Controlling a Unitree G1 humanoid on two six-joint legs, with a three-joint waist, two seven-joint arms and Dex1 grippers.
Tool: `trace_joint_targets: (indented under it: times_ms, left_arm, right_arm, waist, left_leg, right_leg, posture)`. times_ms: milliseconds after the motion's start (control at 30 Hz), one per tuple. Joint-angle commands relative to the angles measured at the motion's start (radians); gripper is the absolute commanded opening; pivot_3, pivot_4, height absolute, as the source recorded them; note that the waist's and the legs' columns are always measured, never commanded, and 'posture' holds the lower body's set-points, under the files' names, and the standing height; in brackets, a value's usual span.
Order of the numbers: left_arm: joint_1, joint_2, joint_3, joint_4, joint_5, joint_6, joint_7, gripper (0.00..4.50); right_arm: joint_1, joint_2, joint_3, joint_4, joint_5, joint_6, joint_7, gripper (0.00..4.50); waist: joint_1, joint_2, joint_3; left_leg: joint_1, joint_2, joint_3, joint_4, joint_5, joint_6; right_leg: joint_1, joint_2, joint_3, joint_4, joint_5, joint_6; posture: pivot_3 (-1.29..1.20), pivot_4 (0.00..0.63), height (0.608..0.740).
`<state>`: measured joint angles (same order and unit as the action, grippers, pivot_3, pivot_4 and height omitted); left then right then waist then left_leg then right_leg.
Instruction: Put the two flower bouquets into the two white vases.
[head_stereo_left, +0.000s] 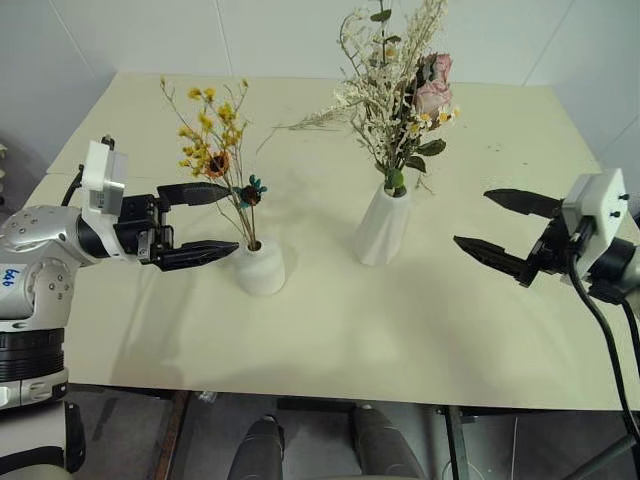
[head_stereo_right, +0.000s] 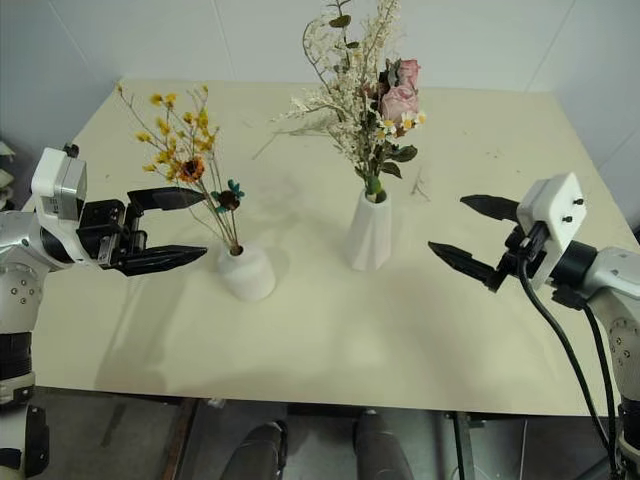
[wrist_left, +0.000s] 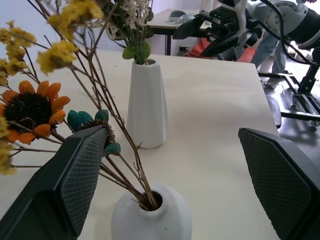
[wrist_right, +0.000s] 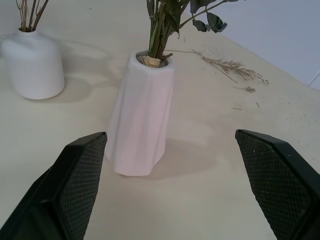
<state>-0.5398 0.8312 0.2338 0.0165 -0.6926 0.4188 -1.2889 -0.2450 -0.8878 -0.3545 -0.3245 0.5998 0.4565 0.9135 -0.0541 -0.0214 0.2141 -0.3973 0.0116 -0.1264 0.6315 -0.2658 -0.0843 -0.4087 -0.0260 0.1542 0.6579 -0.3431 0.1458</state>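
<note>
My left gripper and right gripper hang empty with fingers spread wide, flanking the short vase holding the yellow bouquet and, beyond it, the tall vase holding the pink-rose bouquet on the table.

Both vases, the squat one and tall one, look matte white, maybe ceramic; table smooth, matte cream.

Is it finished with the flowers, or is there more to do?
It looks finished. The yellow bouquet stands in the squat vase, and the bushy bouquet with the pink rose stands in the taller vase. Nothing is in hand: the left end effector and right end effector are open and empty. Nothing looks left.
</note>
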Motion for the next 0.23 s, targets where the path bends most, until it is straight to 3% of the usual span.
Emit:
trace_joint_targets:
  times_ms: [33, 233]
  left_arm:
    - [0.011, -0.008, 0.012, -0.037, -0.007, -0.013, 0.0, 4.5]
    - [0.013, -0.015, 0.013, -0.082, -0.021, 0.005, 0.021, 4.5]
  right_arm:
    - [0.018, -0.016, -0.045, -0.025, 0.003, -0.011, 0.0, 4.34]
    - [-0.03, -0.012, -0.015, 0.035, -0.021, -0.042, 0.009, 4.34]
  waist:
    - [0.001, 0.0, 0.0]
    - [0.001, 0.0, 0.0]
  left_leg:
    - [0.0, 0.0, 0.0, 0.0, 0.0, 0.0]
    - [0.0, 0.0, 0.0, 0.001, 0.0, 0.0]
  right_leg:
    - [0.0, 0.0, 0.0, 0.0, 0.0, 0.0]
    - [0.0, 0.0, 0.0, 0.0, 0.0, 0.0]
  posture:
    - [0.0, 0.15, 0.74]
    - [0.0, 0.15, 0.74]
